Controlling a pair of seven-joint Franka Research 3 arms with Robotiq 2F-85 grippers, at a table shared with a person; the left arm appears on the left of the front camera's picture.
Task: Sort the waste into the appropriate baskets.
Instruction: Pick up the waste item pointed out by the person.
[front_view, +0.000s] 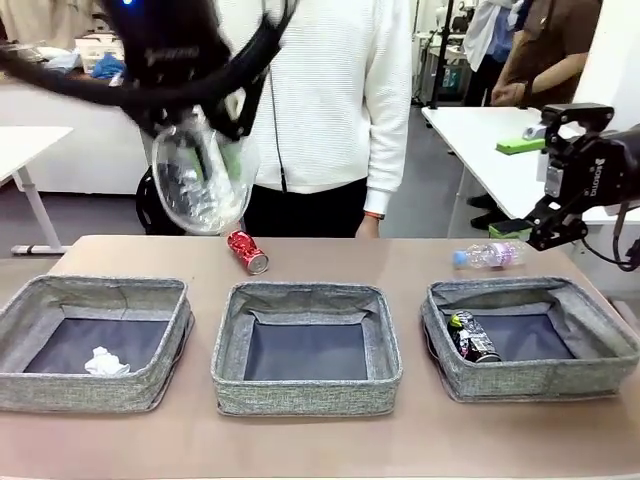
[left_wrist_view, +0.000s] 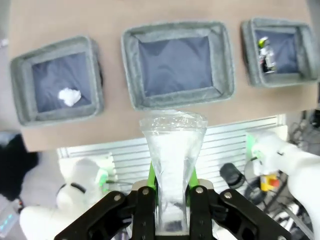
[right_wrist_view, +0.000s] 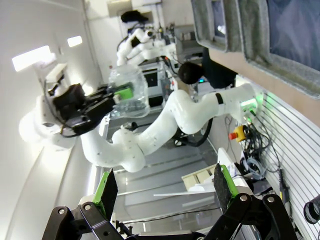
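Three grey baskets stood in a row on the table (front_view: 300, 445). The left basket (front_view: 95, 392) held a crumpled white paper ball (front_view: 106, 362), the middle basket (front_view: 305, 396) nothing, and the right basket (front_view: 540, 380) a dark printed can (front_view: 472, 337). Behind the middle one a red can (front_view: 247, 252) lay on its side; behind the right one lay a small clear bottle with a pink label (front_view: 488, 256). A person in a white sweater (front_view: 330, 90) stood at the far edge, one hand (front_view: 368, 226) hanging just above the tabletop.

The left gripper (left_wrist_view: 172, 175) hung high above the table, pointing down and clamped on a crushed clear plastic cup (left_wrist_view: 172, 142) – in the front view the cup hid part of the person's side. From the wrist, its free end sat over the near table edge, beside the middle basket.

The right gripper (right_wrist_view: 165, 187) was raised at the table's right side, its green-padded fingers (right_wrist_view: 106, 189) spread wide around nothing.

White print on the right gripper's body read ROBOTIQ; the cans' labels were too small to read.
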